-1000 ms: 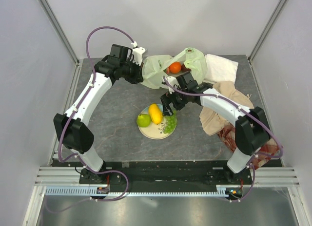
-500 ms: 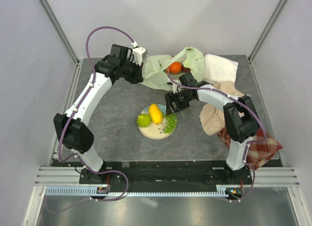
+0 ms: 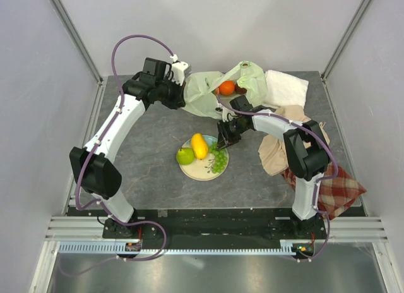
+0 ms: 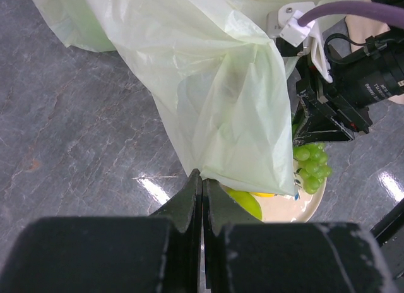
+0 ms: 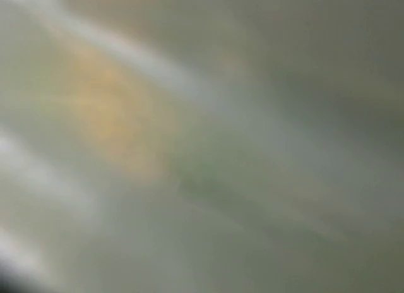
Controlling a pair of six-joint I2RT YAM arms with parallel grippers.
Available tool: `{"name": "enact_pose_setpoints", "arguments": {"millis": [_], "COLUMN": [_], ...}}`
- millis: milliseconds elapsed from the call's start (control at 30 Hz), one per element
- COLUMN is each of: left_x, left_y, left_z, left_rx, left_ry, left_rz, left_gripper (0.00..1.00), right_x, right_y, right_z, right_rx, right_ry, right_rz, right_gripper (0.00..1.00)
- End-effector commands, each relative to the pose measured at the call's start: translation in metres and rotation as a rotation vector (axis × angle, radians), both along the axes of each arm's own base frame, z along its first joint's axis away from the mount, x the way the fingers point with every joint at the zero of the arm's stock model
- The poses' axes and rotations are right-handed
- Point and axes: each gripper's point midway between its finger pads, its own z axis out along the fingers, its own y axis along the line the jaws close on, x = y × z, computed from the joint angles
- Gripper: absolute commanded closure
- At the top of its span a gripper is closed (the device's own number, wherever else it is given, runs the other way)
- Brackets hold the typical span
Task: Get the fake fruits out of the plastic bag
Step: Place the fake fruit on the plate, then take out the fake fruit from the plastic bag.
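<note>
Right gripper (image 3: 222, 138) lowered at the plate's edge (open or not, can't tell, wrist view's pure blur), left gripper (image 4: 201, 192) pinching the plastic bag (image 3: 203, 94) at the back, orange (image 3: 226, 88) inside, so a fast swing could snag it loose.

Fruits (image 3: 199, 146) x6 (3 plated, 3 bagged), bag (image 3: 199, 94) x1, plate (image 3: 198, 171) x1, cloths (image 3: 284, 88) x3.

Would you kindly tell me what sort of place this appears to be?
Most likely a robotics lab test cell, not a home: white panels on aluminium posts enclose the table, and the fake fruits and plastic bag look like props.
</note>
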Motion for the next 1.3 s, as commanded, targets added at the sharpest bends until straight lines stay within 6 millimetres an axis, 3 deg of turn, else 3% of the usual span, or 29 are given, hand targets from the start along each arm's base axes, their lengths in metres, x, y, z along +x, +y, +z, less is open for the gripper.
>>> {"name": "enact_pose_setpoints", "arguments": {"millis": [0,333,400,433,467,567,600,633,667,767,833,1000,1133,1267], "left_x": [0.002,0.006,0.007,0.006,0.007,0.008,0.008,0.008,0.008,0.006,0.004,0.000,-0.001,-0.001], "left_y": [0.001,-0.004,-0.005,-0.005,-0.006,-0.007,-0.008,-0.008,-0.008,-0.010,-0.009,-0.009,-0.005,0.000], "left_z": [0.016,0.017,0.016,0.016,0.015,0.017,0.015,0.017,0.015,0.014,0.009,0.011,0.012,0.007], "left_rx": [0.006,-0.006,-0.008,-0.007,-0.008,-0.009,-0.009,-0.011,-0.012,-0.021,-0.023,-0.032,-0.012,0.022], "left_ry": [-0.068,-0.063,-0.061,-0.060,-0.059,-0.064,-0.059,-0.061,-0.057,-0.045,-0.028,-0.027,-0.041,-0.034], "left_rz": [-0.016,-0.022,-0.025,-0.026,-0.027,-0.028,-0.032,-0.031,-0.031,-0.032,-0.031,-0.029,-0.024,-0.027], "left_gripper": [0.98,0.98,0.98,0.98,0.98,0.98,0.98,0.99,0.98,0.98,0.98,0.98,0.98,0.98], "right_x": [0.014,0.018,0.017,0.016,0.016,0.015,0.019,0.017,0.019,0.032,0.027,0.032,0.067,0.093], "right_y": [0.013,0.025,0.024,0.022,0.020,0.014,0.010,0.006,0.004,-0.005,-0.015,-0.012,-0.006,-0.005], "right_z": [0.019,0.028,0.028,0.026,0.025,0.028,0.040,0.047,0.055,0.112,0.127,0.187,0.204,0.208], "right_rx": [0.051,0.120,0.118,0.105,0.090,0.078,0.092,0.086,0.082,0.091,0.048,0.118,0.158,0.271], "right_ry": [-0.045,-0.016,-0.016,-0.013,-0.016,-0.027,-0.059,-0.061,-0.081,-0.226,-0.259,-0.425,-0.551,-0.496], "right_rz": [-0.005,-0.041,-0.040,-0.044,-0.046,-0.032,-0.028,-0.022,-0.014,0.061,0.116,0.203,0.187,0.177], "right_gripper": [0.72,0.70,0.59,0.43,0.37,0.28,0.25,0.18,0.02,0.02,0.02,0.02,0.08,0.23]}}
